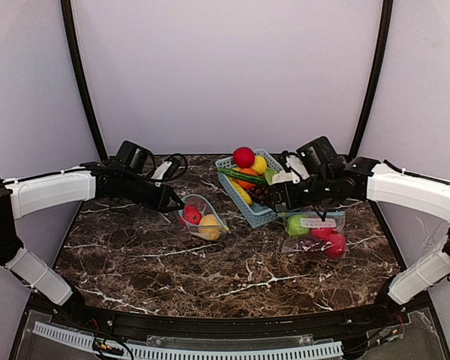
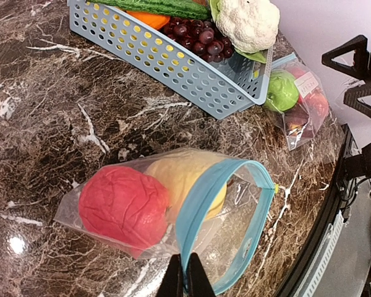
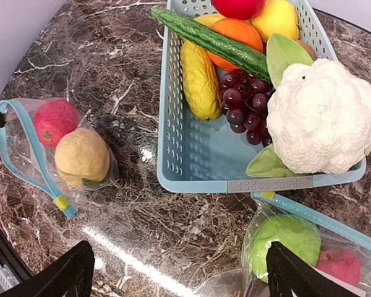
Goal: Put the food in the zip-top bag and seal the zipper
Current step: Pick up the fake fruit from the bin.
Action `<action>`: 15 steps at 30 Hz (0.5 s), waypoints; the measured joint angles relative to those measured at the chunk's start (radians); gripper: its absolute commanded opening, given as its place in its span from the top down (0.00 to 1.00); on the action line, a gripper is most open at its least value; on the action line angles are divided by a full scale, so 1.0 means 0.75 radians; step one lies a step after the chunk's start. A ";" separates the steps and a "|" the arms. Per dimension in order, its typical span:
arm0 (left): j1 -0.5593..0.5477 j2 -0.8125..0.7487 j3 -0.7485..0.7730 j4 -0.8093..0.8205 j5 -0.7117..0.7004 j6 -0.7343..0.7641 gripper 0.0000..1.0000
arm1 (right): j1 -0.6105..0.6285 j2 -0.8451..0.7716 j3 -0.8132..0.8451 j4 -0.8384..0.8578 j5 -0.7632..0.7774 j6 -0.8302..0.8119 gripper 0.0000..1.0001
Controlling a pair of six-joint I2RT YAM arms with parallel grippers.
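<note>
Left gripper (image 2: 185, 275) is clamped tight on the zipper (image 2: 187, 216) of the zip-top bag (image 2: 68, 213), whose mouth is open. Red fruit (image 2: 123, 207) and yellow fruit (image 2: 173, 173) are inside, left of the basket (image 3: 173, 124). Right gripper (image 3: 182, 272) is spread wide and empty. Looks like the sealing step; next move needs a press along the zipper.

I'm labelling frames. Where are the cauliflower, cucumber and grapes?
cauliflower (image 3: 324, 117): right wrist view, middle of white head.
cucumber (image 3: 215, 42): right wrist view, mid-length of green body.
grapes (image 3: 242, 104): right wrist view, centre of bunch.

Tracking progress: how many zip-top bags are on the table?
2. First bag left of the basket, pinched by the left gripper; second bag by basket's near-right corner. None seems hidden.
</note>
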 measured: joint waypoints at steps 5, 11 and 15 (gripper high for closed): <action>0.001 0.000 0.004 -0.013 -0.023 0.059 0.99 | -0.036 0.176 0.131 -0.017 0.020 -0.025 0.07; 0.002 0.000 0.001 -0.019 -0.018 0.077 0.99 | -0.086 0.358 0.360 -0.023 0.051 -0.081 0.16; 0.002 -0.006 0.001 -0.031 -0.023 0.091 0.99 | -0.128 0.516 0.546 -0.020 0.064 -0.130 0.25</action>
